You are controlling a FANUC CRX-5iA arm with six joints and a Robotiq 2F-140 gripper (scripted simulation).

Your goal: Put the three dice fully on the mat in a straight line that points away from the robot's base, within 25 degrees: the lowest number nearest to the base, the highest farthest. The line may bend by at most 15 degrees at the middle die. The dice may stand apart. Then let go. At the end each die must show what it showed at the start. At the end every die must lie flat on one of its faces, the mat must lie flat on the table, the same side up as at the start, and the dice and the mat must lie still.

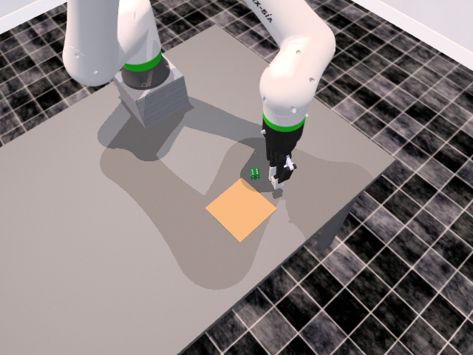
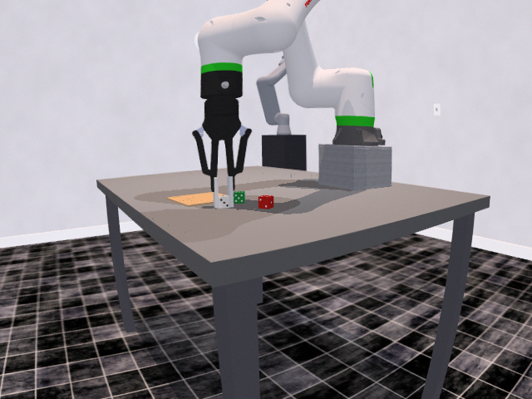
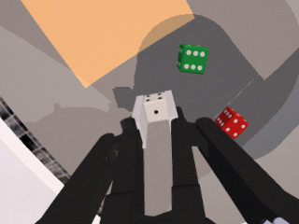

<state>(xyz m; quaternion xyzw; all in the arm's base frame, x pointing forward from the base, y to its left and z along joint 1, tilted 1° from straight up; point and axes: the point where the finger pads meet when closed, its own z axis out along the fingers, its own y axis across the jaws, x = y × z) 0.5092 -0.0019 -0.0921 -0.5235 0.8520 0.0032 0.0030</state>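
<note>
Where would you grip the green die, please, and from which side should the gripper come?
Take the green die from straight above, with the fingers on two opposite side faces. It lies flat on the table, apart from the red die and the white die, so both sides look free, and a top-down grip should keep its top face up.

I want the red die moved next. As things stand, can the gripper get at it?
Probably not right away: the gripper is closing around the white die. Otherwise the way looks free: the red die sits apart on the table, beyond the green die, nothing over it.
</note>
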